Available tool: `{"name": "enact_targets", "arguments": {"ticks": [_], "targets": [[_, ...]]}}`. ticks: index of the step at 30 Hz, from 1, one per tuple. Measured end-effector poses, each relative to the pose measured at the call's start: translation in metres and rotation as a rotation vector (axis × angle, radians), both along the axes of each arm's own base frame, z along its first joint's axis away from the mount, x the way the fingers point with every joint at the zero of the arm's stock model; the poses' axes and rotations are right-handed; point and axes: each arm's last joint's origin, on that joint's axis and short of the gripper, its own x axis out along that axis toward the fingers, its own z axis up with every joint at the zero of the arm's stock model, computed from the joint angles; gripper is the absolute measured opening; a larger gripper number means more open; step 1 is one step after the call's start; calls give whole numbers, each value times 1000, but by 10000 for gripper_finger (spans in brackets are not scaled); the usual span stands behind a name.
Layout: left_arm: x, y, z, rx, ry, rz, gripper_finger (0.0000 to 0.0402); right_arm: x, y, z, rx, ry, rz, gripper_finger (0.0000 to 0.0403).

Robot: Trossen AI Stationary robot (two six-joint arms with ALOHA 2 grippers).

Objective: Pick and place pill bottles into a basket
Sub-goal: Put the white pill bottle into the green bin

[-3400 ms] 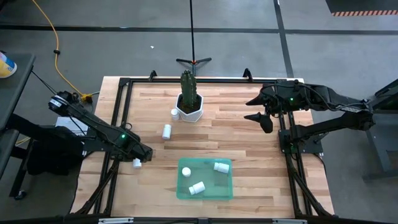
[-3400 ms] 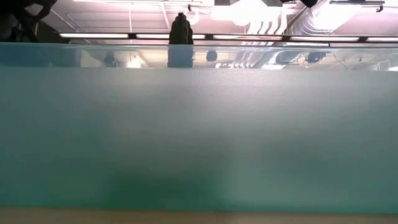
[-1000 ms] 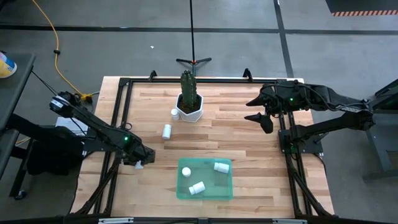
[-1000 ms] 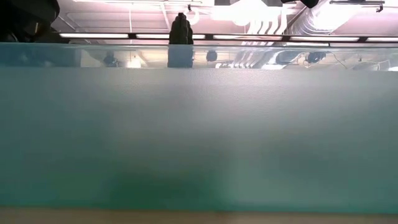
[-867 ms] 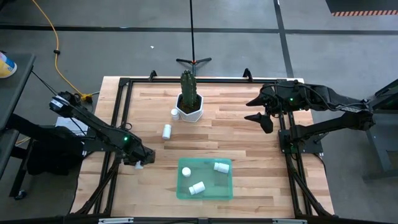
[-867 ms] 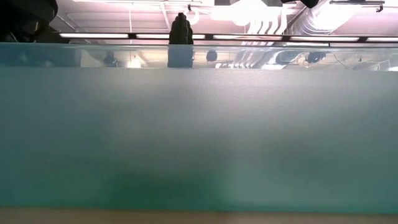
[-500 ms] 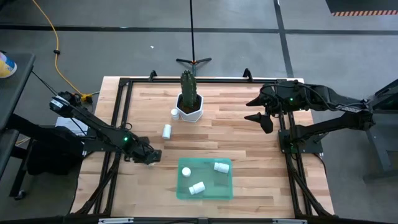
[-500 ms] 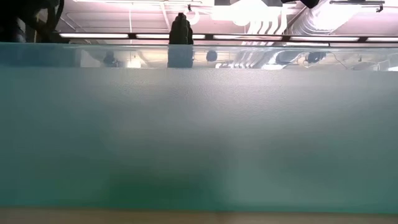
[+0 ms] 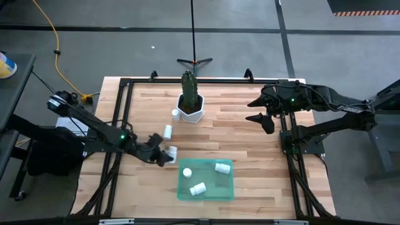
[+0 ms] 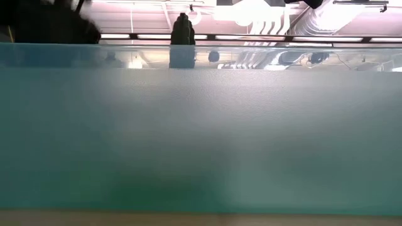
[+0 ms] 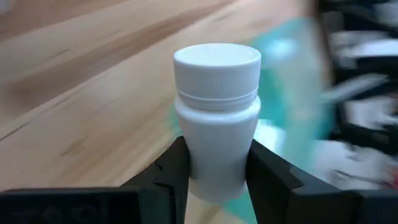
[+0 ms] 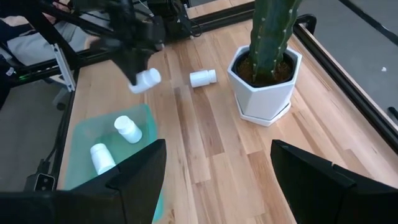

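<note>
My left gripper [image 9: 164,154] is shut on a white pill bottle [image 9: 171,152], just left of the green basket [image 9: 206,194]. Three bottles lie in the basket [image 9: 187,172] [image 9: 222,167] [image 9: 198,188]. One bottle [image 9: 167,131] lies on its side on the table. Another [image 9: 175,114] stands beside the white hexagonal pot [image 9: 190,111]. My right gripper [image 9: 259,111] is open and empty at the table's right edge. In the low view the basket's wall [image 10: 201,138] fills the picture. My left gripper pinches the bottle's lower body [image 11: 217,171] between its two fingers [image 11: 171,174]. The capped end [image 11: 216,62] sticks out past the fingertips toward the basket. The bottle is lifted clear of the table; it also shows in the right wrist view [image 12: 146,79].
The pot with its tall cactus [image 9: 189,84] stands at the table's far middle. A dark metal frame [image 9: 122,112] runs along the table's edges. Bare wood lies between the basket and the right arm [image 9: 262,156].
My left gripper, shut on the bottle, has gone from near the table's left edge toward the basket, carrying the bottle off the table. The bottle now shows past the fingertips on the basket's side. My right arm has kept still.
</note>
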Motion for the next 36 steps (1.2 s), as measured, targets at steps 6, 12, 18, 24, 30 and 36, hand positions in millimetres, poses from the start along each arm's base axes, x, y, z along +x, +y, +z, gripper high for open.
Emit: {"name": "enact_targets", "arguments": {"ticks": [6, 12, 18, 24, 30, 36], "targets": [[10, -4, 34, 110, -342, -119, 160, 0, 0, 0, 7, 0, -4, 279], [17, -7, 54, 310, -407, -214, 160, 8, 0, -3, 41, 15, -2, 279], [24, -2, 73, 590, -279, -247, 159, 39, 1, -16, 96, 58, 51, 279], [40, 8, 88, 740, -252, -263, 159, 76, 7, -19, 120, -54, 140, 279], [55, 19, 89, 780, -241, -271, 159, 107, 9, -22, 170, -163, 225, 279], [68, 24, 90, 806, -311, -244, 159, 129, 12, -36, 192, -151, 257, 279]]}}
